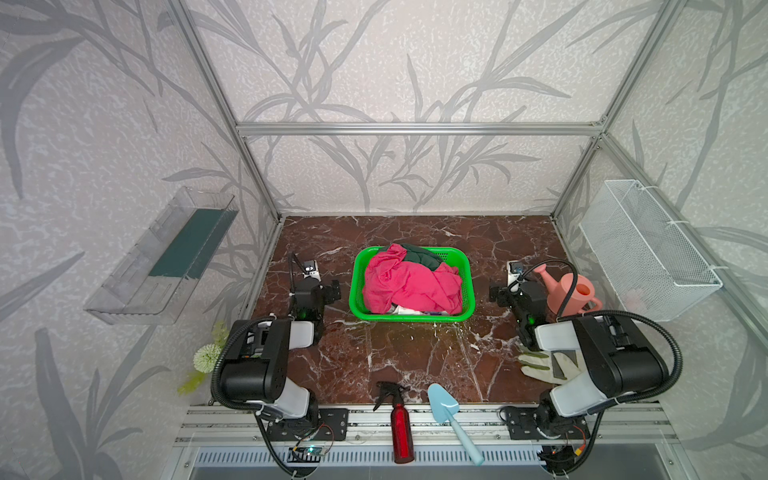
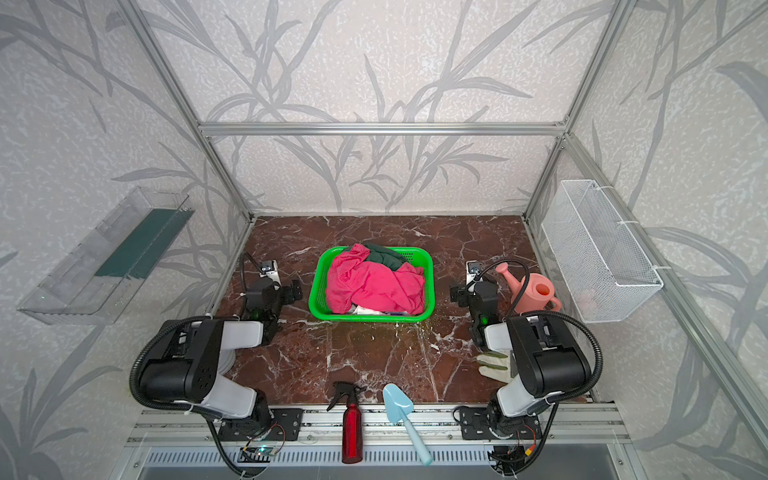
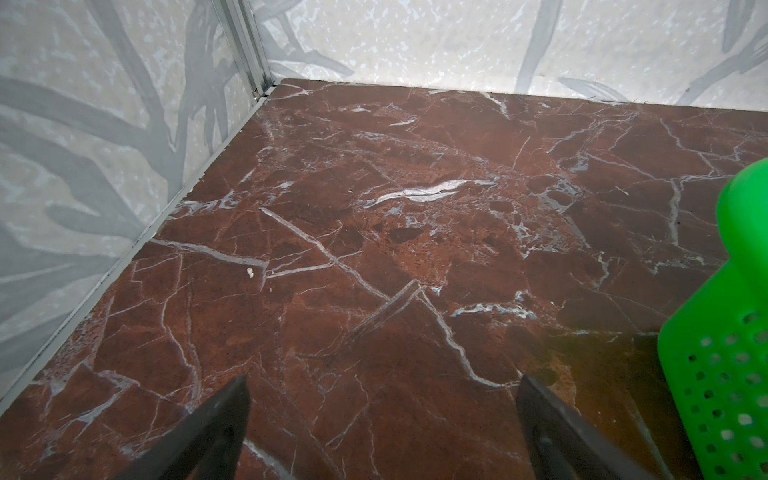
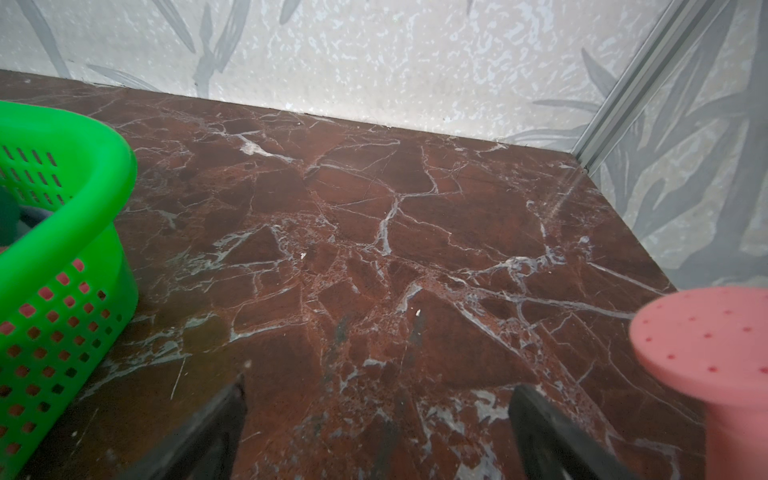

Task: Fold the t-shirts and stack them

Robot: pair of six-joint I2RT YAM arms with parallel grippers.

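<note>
The t-shirts lie crumpled in a green basket (image 1: 411, 318) at the middle of the marble table. A pink-red tee (image 1: 409, 282) (image 2: 374, 286) is on top, a dark green one (image 1: 420, 254) sits behind it, and whitish cloth (image 1: 405, 309) peeks out at the front. My left gripper (image 1: 332, 290) (image 3: 384, 386) hovers open just left of the basket (image 3: 723, 374), with nothing between its fingers. To the basket's (image 4: 83, 232) right, my right gripper (image 1: 496, 293) (image 4: 378, 390) is open over bare marble.
A pink watering can (image 1: 569, 293) (image 4: 706, 345) stands close beside the right arm. A pale glove (image 1: 540, 365) lies under that arm. A red spray bottle (image 1: 401, 428) and a blue trowel (image 1: 446, 409) lie at the front edge. A wire basket (image 1: 648, 253) hangs on the right wall.
</note>
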